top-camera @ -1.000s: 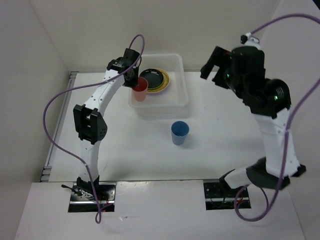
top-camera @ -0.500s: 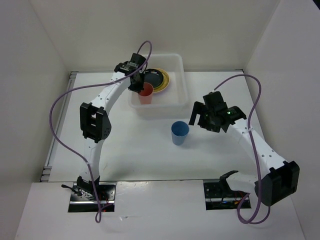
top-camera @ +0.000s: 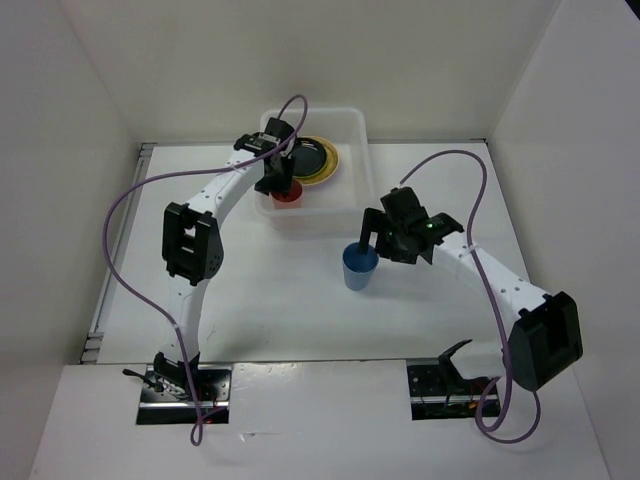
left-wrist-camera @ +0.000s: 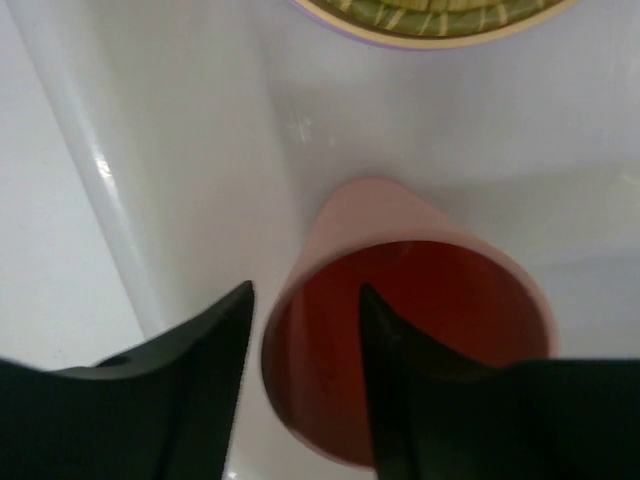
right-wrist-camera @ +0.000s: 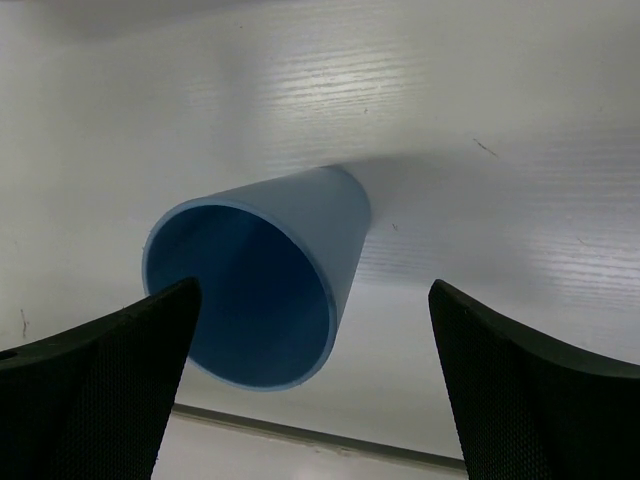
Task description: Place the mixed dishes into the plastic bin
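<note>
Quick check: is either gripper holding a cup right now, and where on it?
Left gripper is letting go of the red cup at its rim wall, one finger inside, one outside. Right gripper is open around the blue cup, holding nothing.

No legible text, label or number anywhere (all surfaces unmarked)

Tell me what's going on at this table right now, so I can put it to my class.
Two robot arms are clearing dishes into a translucent plastic bin. The left hand is down inside the bin, one finger inside and one outside the rim of a red cup, beside a stack of plates already there. The right hand is open at a blue cup standing upright on the table in front of the bin, apparently about to grasp it.
</note>
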Motion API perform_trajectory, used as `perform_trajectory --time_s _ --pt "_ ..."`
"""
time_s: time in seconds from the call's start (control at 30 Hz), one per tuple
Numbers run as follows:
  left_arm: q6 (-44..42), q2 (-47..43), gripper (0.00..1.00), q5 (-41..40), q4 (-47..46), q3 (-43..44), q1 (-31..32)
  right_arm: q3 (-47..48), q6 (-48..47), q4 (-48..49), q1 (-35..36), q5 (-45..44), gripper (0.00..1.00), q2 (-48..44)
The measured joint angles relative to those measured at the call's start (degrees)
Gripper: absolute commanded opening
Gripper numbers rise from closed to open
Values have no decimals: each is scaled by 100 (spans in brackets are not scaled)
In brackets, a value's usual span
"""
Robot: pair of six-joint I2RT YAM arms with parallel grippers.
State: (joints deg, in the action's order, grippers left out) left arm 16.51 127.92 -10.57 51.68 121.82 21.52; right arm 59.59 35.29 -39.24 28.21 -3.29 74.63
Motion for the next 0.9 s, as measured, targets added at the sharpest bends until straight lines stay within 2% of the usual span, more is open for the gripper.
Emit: perform_trajectory --time_s 0.03,0.13,0.33,0.53,0.57,0.63,0.67,0.7,0.9 --pt "22 0 61 11 -24 0 0 -17 9 11 55 -26 99 70" --pt "-7 0 69 2 -57 0 22 -26 46 44 140 -103 91 188" --pt "-13 -7 73 -2 101 170 52 -48 109 81 234 -271 76 367" --pt "-13 -57 73 39 352 772 52 -90 166 72 332 -411 43 575" --pt "-13 -74 73 50 420 896 55 -90 175 70 341 -437 31 586" --pt "-13 -107 75 90 544 1141 66 -90 205 66 348 -494 19 590" --pt "-13 -116 75 103 649 1333 72 -90 229 63 352 -525 7 590" --pt "-13 -116 75 129 798 1624 94 -90 251 44 361 -577 1 590" --pt "0 -352 75 168 1392 3591 299 321 269 -693 437 -927 0 586"
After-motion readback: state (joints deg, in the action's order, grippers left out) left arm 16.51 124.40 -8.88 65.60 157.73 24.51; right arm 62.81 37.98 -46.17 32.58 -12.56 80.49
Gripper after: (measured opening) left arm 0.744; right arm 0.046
